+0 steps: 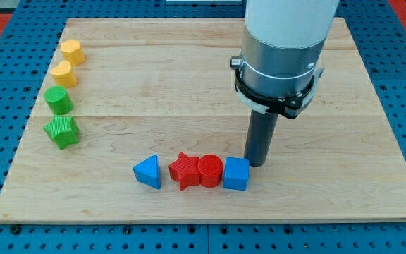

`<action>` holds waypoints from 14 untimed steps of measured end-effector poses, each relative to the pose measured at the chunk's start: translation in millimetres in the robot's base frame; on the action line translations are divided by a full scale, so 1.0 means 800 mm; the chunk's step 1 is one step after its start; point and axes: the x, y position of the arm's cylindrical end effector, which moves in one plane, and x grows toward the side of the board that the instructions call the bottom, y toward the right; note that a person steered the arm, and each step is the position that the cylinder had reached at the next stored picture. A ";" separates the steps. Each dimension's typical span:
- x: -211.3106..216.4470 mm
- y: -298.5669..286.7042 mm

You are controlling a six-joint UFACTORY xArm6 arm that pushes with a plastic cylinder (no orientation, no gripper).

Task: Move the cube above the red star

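Observation:
A blue cube [236, 173] sits near the view's bottom, touching a red cylinder [211, 171] on its left. A red star [185, 170] touches the cylinder's left side. The three form a row. My tip [257, 163] rests on the board just to the upper right of the blue cube, very close to its top right corner; contact cannot be told. The rod rises from there into the arm's wide grey and white body.
A blue triangle [148, 172] lies left of the red star. At the view's left a column holds a yellow hexagon [72, 51], a yellow heart [63, 74], a green cylinder [59, 101] and a green star [62, 131]. The wooden board [154, 92] lies on a blue pegboard.

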 end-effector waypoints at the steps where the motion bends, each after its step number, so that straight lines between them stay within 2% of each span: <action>1: 0.000 0.000; 3: -0.005 0.008; 4: 0.000 0.079; 5: 0.068 0.117; 6: 0.109 0.108; 8: 0.110 0.089; 10: 0.110 0.025; 11: 0.075 -0.014; 12: 0.012 -0.026; 13: -0.040 -0.079; 14: -0.058 -0.170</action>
